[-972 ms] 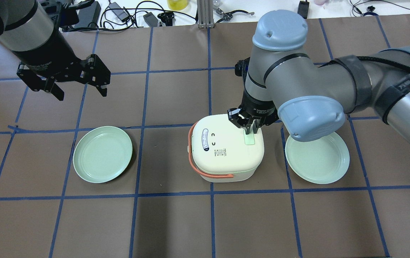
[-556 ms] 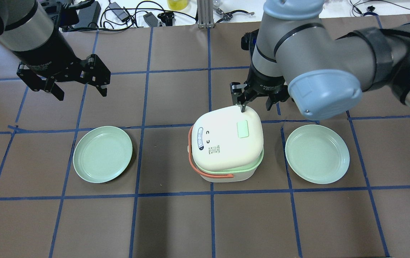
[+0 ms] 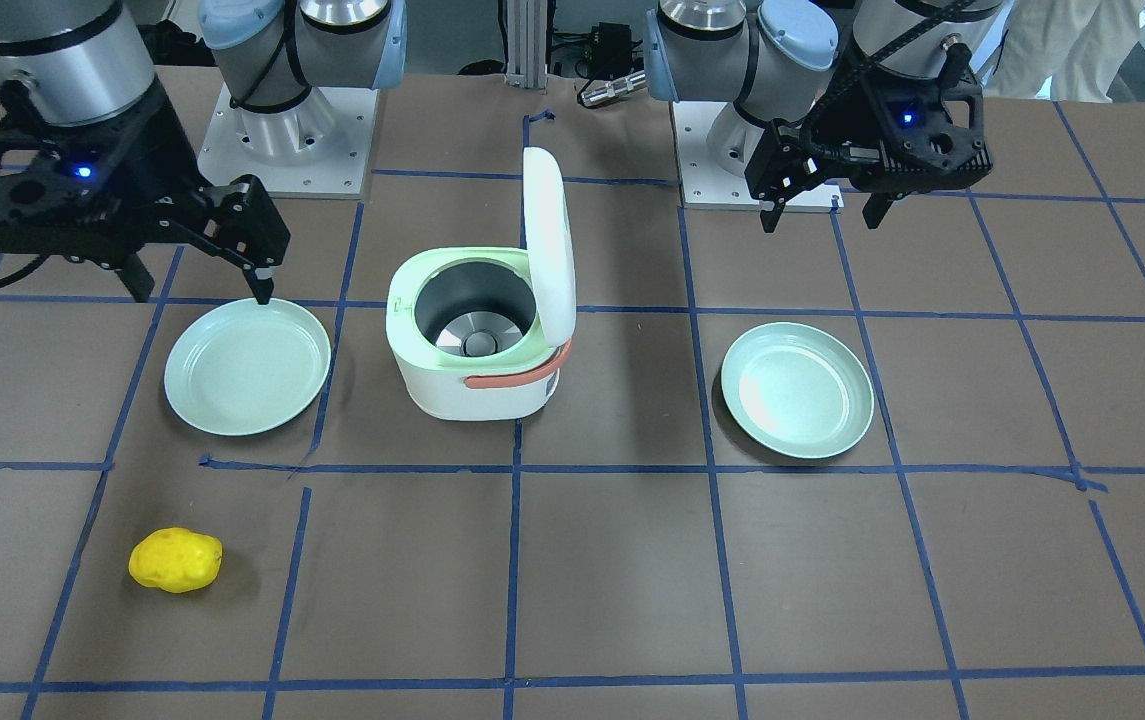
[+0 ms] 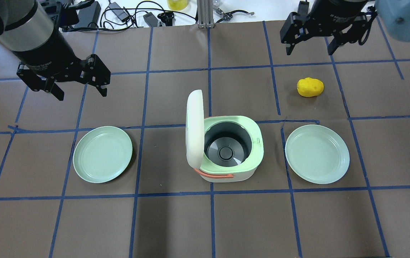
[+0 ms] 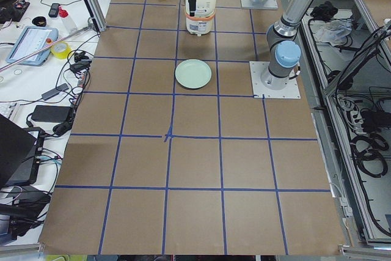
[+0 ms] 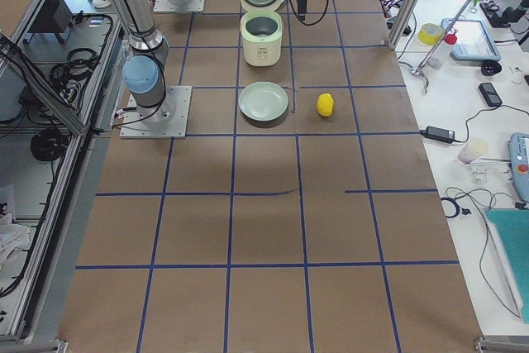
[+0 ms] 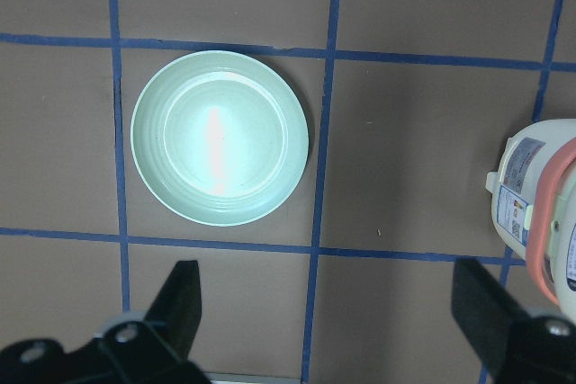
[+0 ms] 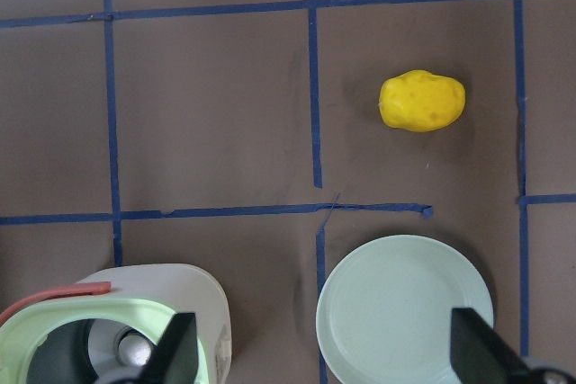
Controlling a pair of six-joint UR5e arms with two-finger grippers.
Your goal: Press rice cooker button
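Observation:
The white rice cooker (image 4: 231, 175) stands mid-table with its lid (image 4: 193, 132) swung upright, and the grey inner pot (image 4: 226, 148) shows. The lid's button is hidden, facing away on the lid's outer side. The cooker also shows in the front view (image 3: 472, 385). My right gripper (image 4: 310, 52) is open and empty, high over the far right of the table, well away from the cooker. My left gripper (image 4: 82, 94) is open and empty, hovering to the far left above a plate.
A pale green plate (image 4: 102, 154) lies left of the cooker and another (image 4: 317, 154) lies right of it. A yellow potato-like object (image 4: 310, 87) lies beyond the right plate. Cables and tools lie along the table's far edge.
My right gripper lifted off the lid's green button, opened and drew back to the far right. The lid sprang from closed to fully upright. The left arm has not moved.

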